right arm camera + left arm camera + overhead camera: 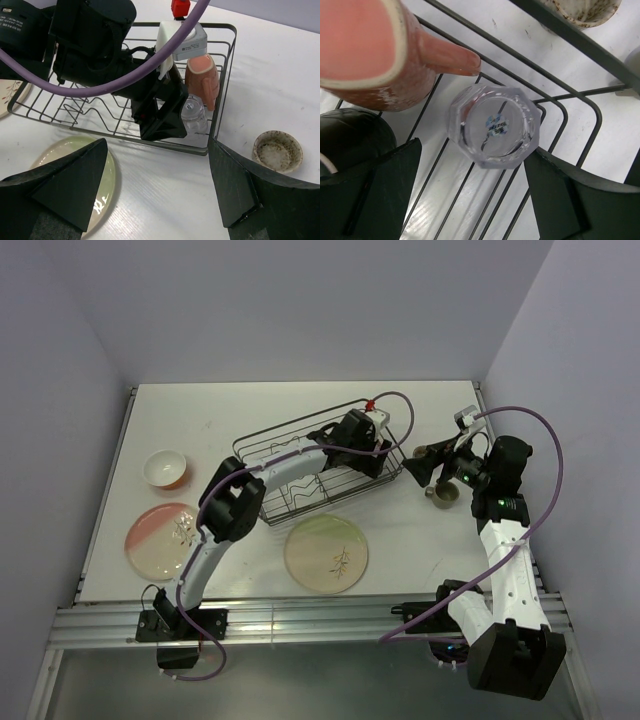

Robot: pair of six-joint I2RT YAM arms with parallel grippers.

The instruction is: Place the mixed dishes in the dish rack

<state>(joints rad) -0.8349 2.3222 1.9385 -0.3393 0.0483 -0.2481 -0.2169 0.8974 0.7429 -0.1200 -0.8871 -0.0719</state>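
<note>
Evidently the clear glass (493,126) is stood base-up in the dish rack (580,102) for draining; left claw (474,150) and right claw (157,145) are held open.

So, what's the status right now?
Left fingers open astride clear glass in dish rack. Right fingers open, empty. Green plate, pink plate outside rack.

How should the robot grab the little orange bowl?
Probably by its rim, coming straight down from above and pinching the wall inside and out. The orange bowl sits upright, open side up, so its thin edge is the easiest part to pinch.
</note>
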